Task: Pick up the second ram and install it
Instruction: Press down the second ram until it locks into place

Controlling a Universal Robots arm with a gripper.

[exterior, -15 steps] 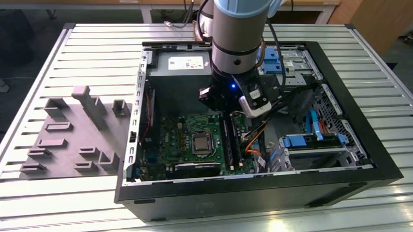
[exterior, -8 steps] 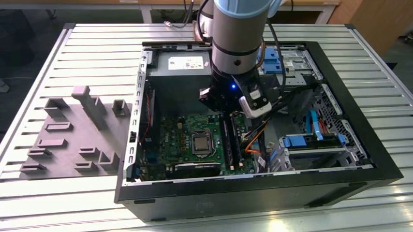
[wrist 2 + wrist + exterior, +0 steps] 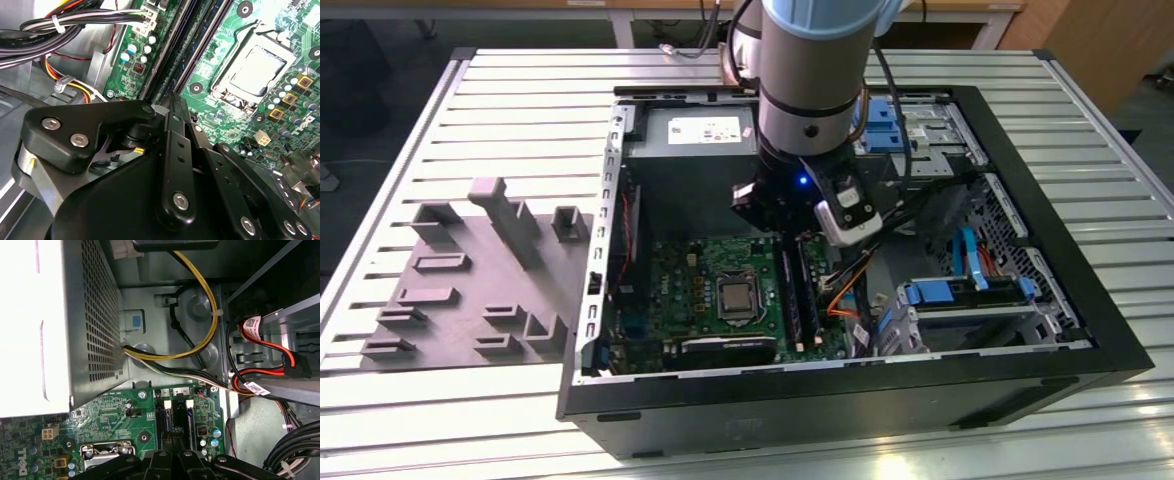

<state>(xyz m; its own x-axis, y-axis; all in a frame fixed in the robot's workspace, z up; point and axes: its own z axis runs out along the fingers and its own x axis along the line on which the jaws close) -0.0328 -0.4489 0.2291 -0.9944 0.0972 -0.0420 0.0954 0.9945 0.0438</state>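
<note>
The gripper (image 3: 172,107), fingers pressed together, sits low inside the computer case (image 3: 1067,365) over the memory slots (image 3: 170,60), the second ram (image 3: 797,290) apparently seated beneath; cables (image 3: 847,290) crowd beside.

Gripper (image 3: 790,232) sat low inside the open case (image 3: 1067,250), over the memory slots (image 3: 176,416). Power supply (image 3: 75,320) crowded one side, cable bundle (image 3: 75,25) and drive cage (image 3: 974,300) the other. Above the processor (image 3: 738,297) was open.
</note>
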